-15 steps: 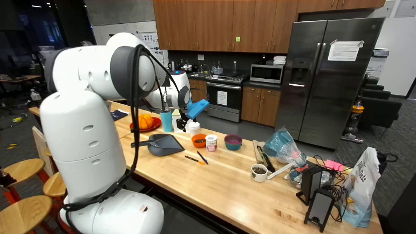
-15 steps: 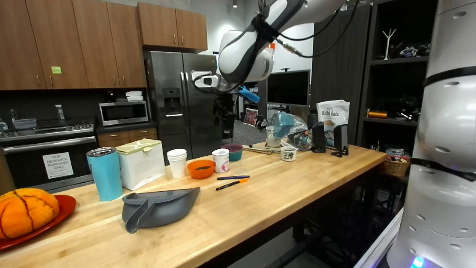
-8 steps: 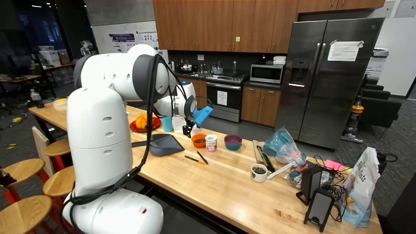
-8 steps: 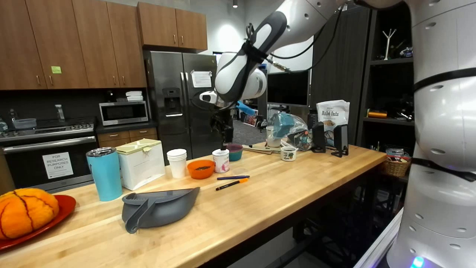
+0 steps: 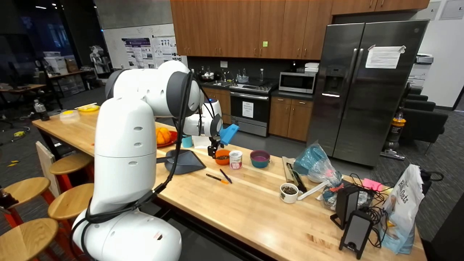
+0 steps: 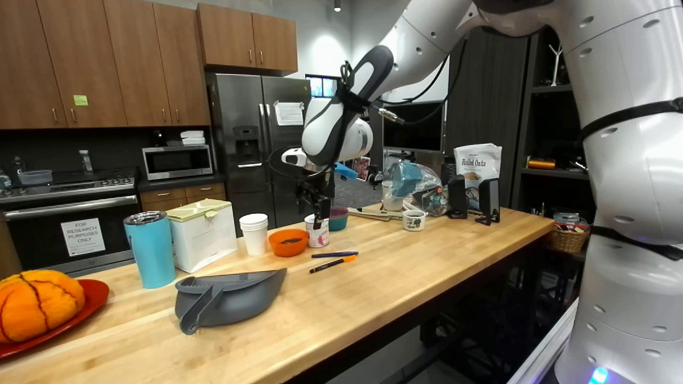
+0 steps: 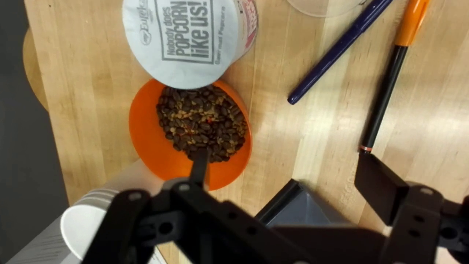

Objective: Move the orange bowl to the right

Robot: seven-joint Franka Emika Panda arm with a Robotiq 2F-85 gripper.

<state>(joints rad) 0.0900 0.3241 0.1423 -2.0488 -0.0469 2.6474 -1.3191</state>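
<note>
Orange bowl (image 7: 148, 134) sits upright on the desk (image 6: 373, 304), dark beans (image 7: 220, 124) inside. Gripper (image 7: 287, 170) hangs over the desk right by it, fingers spread wide, nothing in its hold.

Wrist view: bowl's mostly up & left of the gap btwn the fingers, not centred in it. One fingertip (image 7: 200, 168) overlaps the bowl's near edge; can't tell if it's above, inside or touching. Other finger is well apart from the bowl, tip by the end of the black pen (image 7: 384, 91) w/ orange cap.

In an exterior view the gripper's just beside the bowl, same side as the dustpan (image 5: 186, 163). In an exterior view it blocks part of the popcorn tub (image 6: 321, 237).

Tub's just beside the bowl & hides a bit of its rim in wrist view; can't tell if they touch. Paper cups (image 6: 254, 234), stacked, are near the bowl on the side away from the tub. Navy pen (image 7: 335, 57) lies btwn bowl & black pen, approx. Purple-and-teal bowl (image 5: 260, 161) is near the tub.
</note>
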